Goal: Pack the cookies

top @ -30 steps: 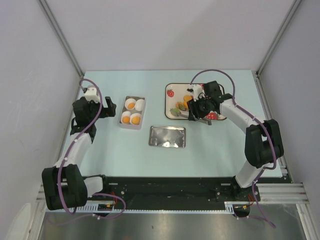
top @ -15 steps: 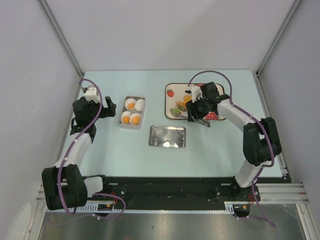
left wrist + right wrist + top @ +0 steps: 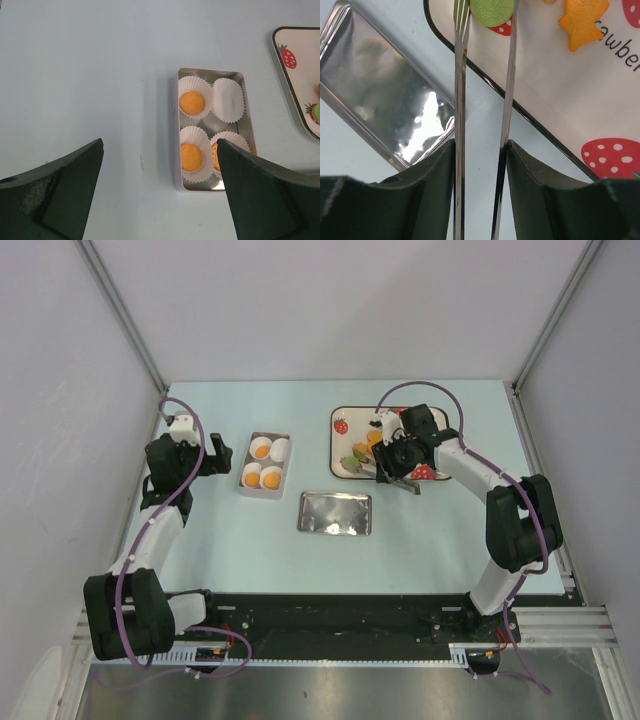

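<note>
A metal tin [image 3: 177, 130] holds white paper cups. Three of them carry round orange cookies [image 3: 192, 102], and one cup [image 3: 228, 100] is empty. My left gripper [image 3: 160, 145] hangs open above the table just left of the tin [image 3: 264, 466], holding nothing. My right gripper [image 3: 479, 145] is shut on metal tongs [image 3: 460, 100]. The tongs' tips reach over the strawberry plate [image 3: 560, 100] and flank a green round biscuit [image 3: 490, 10]. An orange fish-shaped biscuit [image 3: 582, 22] lies beside it. Other orange cookies [image 3: 375, 440] on the plate are partly hidden by the right gripper [image 3: 392, 462].
The tin's shiny lid [image 3: 334, 512] lies flat on the table in front of the plate [image 3: 345, 420], just left of the tongs [image 3: 380, 95]. Grey walls close in the table on the left, right and back.
My right gripper has stayed nearly still over the plate with the tongs, and the tongs' arms have come a little closer together. The left arm has not moved.
</note>
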Controlling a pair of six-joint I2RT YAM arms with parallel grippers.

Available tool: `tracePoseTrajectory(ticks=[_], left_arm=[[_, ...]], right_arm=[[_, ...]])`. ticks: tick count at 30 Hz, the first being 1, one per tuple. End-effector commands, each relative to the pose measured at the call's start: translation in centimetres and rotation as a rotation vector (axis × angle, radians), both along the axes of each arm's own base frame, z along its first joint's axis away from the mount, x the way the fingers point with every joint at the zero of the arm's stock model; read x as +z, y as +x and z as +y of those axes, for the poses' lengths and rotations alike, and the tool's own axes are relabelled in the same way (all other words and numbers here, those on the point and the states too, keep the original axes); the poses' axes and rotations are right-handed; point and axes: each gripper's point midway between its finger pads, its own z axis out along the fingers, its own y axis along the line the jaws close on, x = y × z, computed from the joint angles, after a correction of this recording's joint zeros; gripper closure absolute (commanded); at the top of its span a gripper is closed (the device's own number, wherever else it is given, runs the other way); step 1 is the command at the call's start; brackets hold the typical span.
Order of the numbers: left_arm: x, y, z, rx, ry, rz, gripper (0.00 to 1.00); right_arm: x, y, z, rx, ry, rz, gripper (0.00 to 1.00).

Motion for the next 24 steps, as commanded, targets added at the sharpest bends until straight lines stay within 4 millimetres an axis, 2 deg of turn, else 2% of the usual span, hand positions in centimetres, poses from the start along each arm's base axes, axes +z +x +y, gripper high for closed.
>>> tracePoseTrajectory(ticks=[1,9,24], left_arm=[[1.3,0.3,0.1,-0.014,0.017,-0.061,0.0],[1.1,0.3,0.1,-0.012,0.015,-0.055,0.0],[1.3,0.3,0.0,-0.016,0.017,-0.061,0.0]], right_arm=[[0.5,0.7,0.6,0.01,0.01,-0.039,0.55],[1.7,0.8,0.9,0.011,0.021,-0.074,0.63],[7.4,1.8,1.5,0.004,0.078,-0.179,0.64]])
